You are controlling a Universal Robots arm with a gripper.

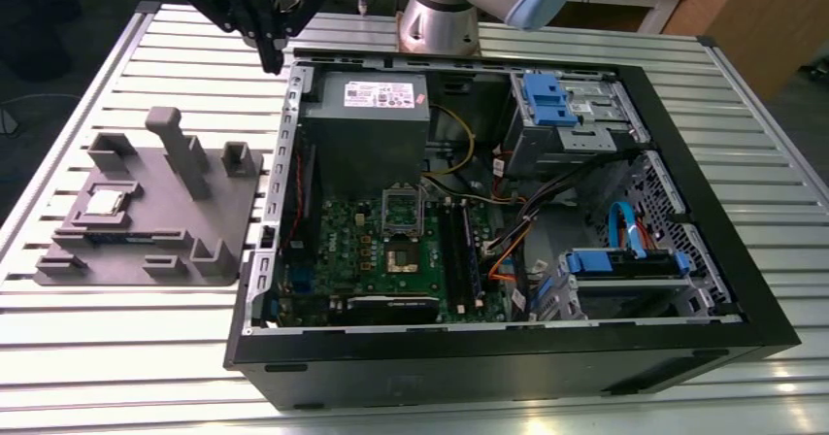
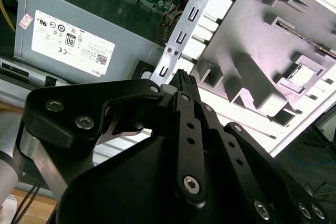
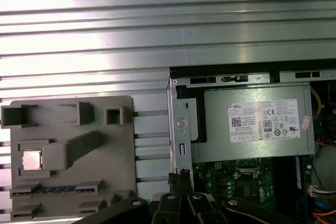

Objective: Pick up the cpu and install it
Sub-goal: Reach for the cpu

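The cpu (image 1: 104,203) is a small shiny square lying in a pocket of the grey fixture plate (image 1: 214,217), on the exterior view's left beside the open computer case. Both wrist views show the cpu (image 3: 32,159) (image 2: 302,77) on the plate (image 3: 113,145) (image 2: 252,30). My gripper (image 1: 272,58) hangs high over the case's rear corner, well apart from the cpu. Its black fingertips (image 3: 179,178) (image 2: 182,78) are pressed together with nothing between them. On the motherboard, the silver bracket (image 1: 402,208) stands flipped up above the dark socket (image 1: 404,256).
The black case (image 1: 725,289) lies open on a slatted metal table (image 1: 116,357). Inside are a grey power supply (image 1: 367,115) (image 3: 257,124) (image 2: 79,35), blue drive brackets (image 1: 550,100) and loose cables (image 1: 518,231). The case's metal wall (image 3: 176,129) lies between the plate and the motherboard.
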